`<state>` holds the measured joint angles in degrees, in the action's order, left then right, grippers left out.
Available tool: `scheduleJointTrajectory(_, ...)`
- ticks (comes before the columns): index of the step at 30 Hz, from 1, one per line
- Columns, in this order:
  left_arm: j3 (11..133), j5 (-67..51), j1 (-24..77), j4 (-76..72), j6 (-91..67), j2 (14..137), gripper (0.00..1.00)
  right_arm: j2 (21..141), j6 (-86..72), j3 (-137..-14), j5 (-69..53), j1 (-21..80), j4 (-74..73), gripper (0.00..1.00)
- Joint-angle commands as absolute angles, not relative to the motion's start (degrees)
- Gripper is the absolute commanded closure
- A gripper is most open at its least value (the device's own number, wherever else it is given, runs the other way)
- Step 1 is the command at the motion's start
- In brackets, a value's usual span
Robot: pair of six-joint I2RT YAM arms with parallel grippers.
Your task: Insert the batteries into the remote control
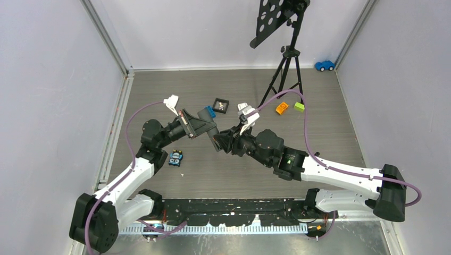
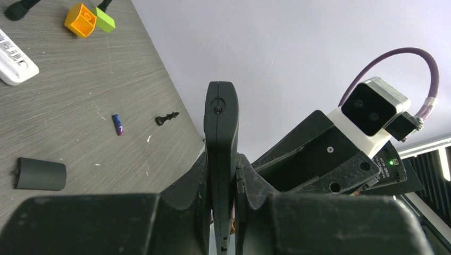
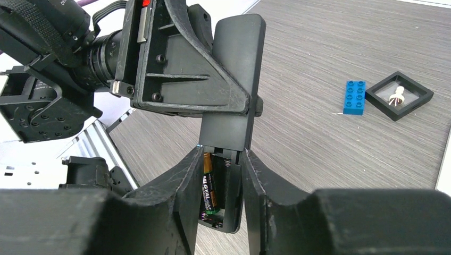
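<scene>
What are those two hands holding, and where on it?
The left hand clamps the remote control across its flat faces, mid-length. The right hand straddles its open battery end; whether it grips cannot be told.

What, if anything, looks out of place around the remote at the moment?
The remote, clamped in the left gripper, has its battery bay open: one battery seated, the slot beside it apparently empty. A purple-blue battery and a grey cover lie loose on the table.

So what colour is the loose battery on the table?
The battery is purple-blue, seen best in the left wrist view.
</scene>
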<state>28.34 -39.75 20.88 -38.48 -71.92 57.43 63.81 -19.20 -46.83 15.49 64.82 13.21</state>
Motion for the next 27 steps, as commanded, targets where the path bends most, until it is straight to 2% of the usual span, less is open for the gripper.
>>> scheduleJointTrajectory(1, 30.3, -37.75, 21.01, -35.01, -68.7, 54.78, 1.0, 63.54, -19.37, -48.04, 16.21, 65.13, 13.46, 0.61)
scheduleJointTrajectory(11, 30.41, -35.91, 21.01, -30.99, -67.24, 54.86, 1.0, 62.36, -19.11, -47.94, 12.5, 65.13, 14.52, 0.6)
scheduleJointTrajectory(27, 30.65, -36.61, 21.01, -32.2, -68.07, 54.38, 1.0, 66.6, -18.03, -50.2, 11.63, 65.13, 10.89, 0.74)
